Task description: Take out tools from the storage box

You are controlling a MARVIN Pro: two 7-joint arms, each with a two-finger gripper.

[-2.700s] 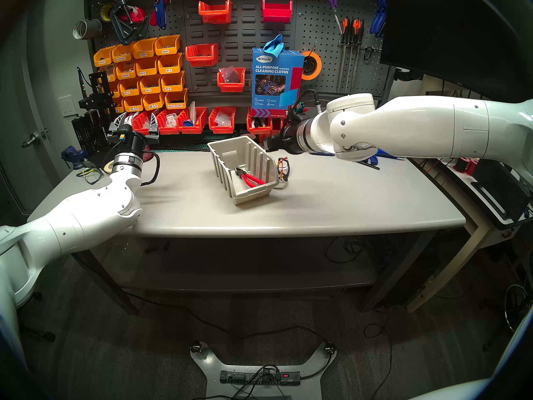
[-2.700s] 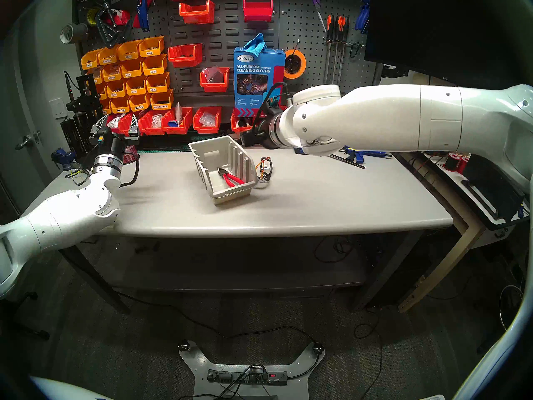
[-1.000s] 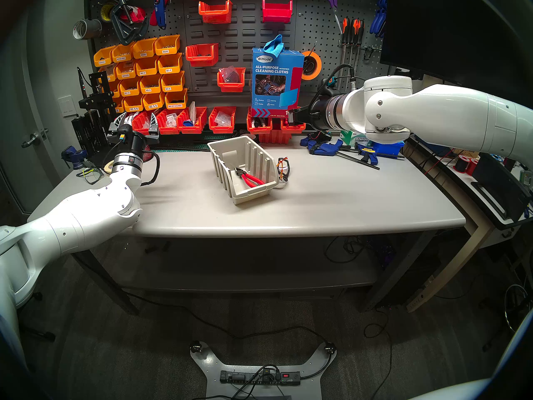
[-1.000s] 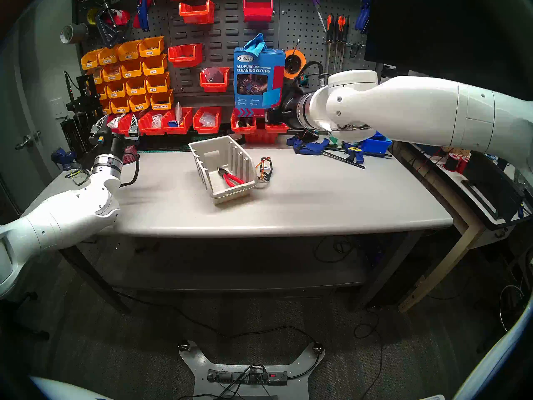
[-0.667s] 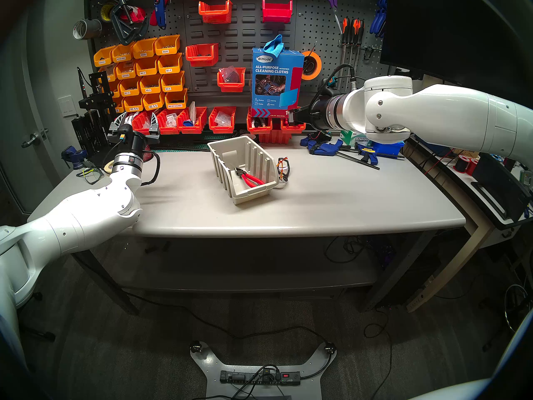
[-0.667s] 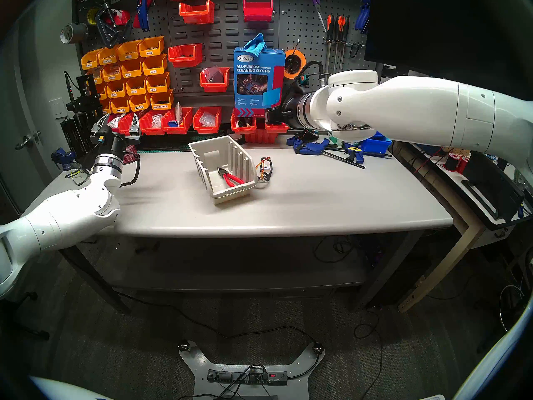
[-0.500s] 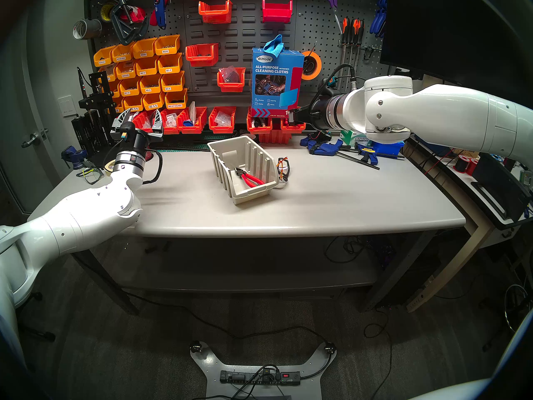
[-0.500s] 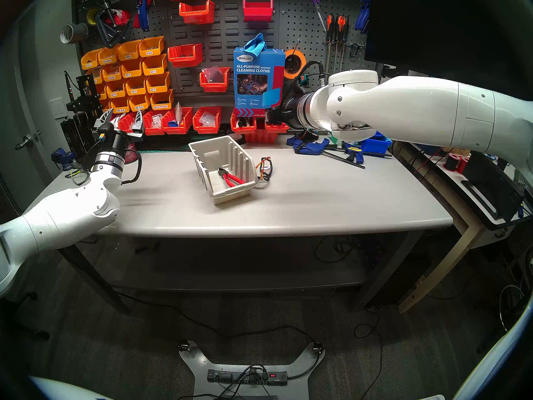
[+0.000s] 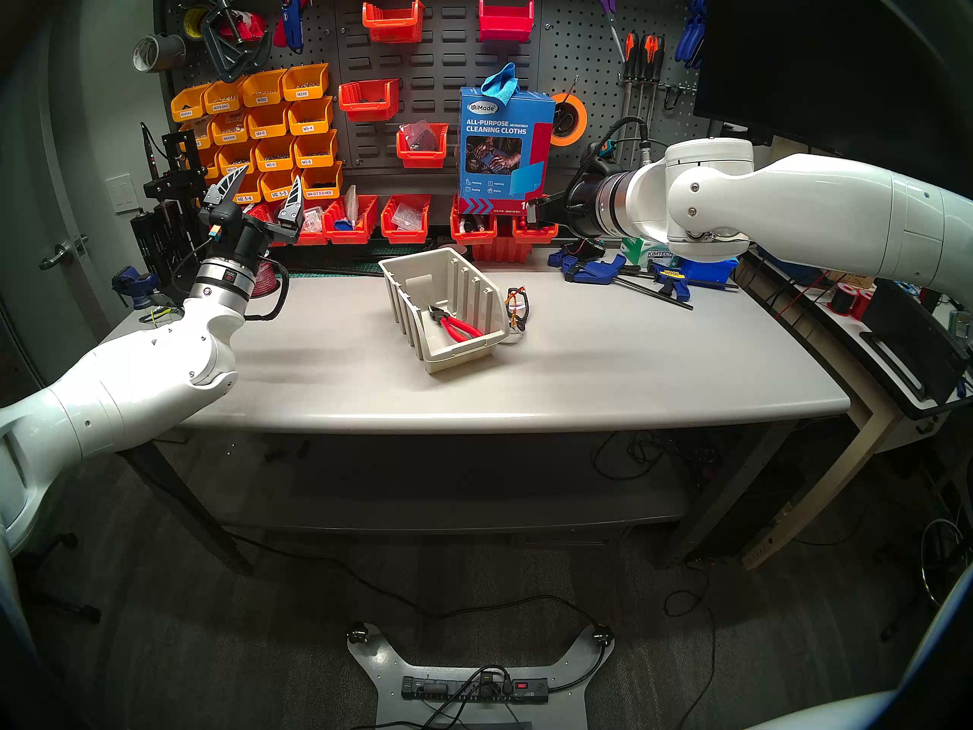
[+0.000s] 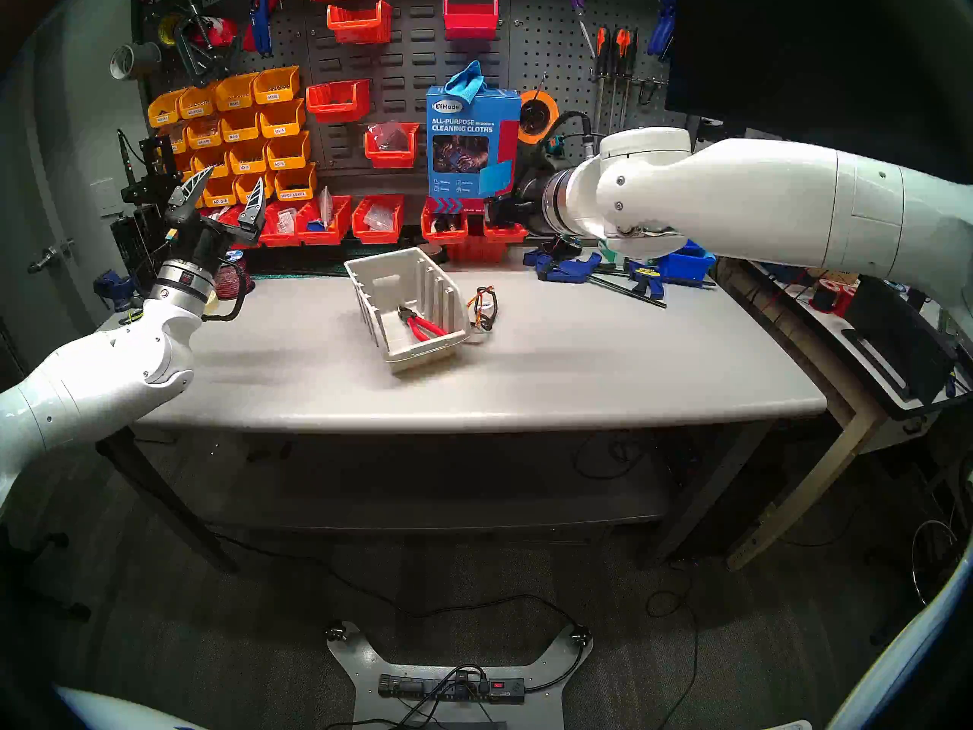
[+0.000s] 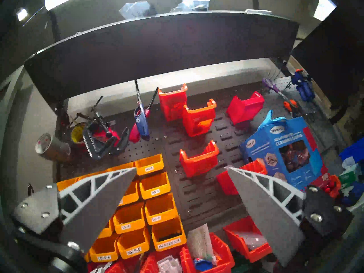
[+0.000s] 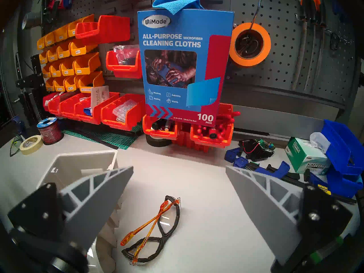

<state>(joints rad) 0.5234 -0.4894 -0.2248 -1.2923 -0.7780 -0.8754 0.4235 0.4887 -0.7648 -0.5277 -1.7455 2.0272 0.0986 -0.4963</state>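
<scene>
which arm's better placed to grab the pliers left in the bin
Probably right: its open tool hangs nearer the storage box holding the pliers, angled down. The left tool, also open, points up at the pegboard.

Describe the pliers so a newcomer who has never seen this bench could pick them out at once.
Start at the grey worktable and find the beige storage box standing near its middle. The pliers lie on the box's floor toward its low front lip, dark jaws pointing to the back. Their bright red handles set them apart from the safety glasses with orange arms, which lie outside the box on the table.
</scene>
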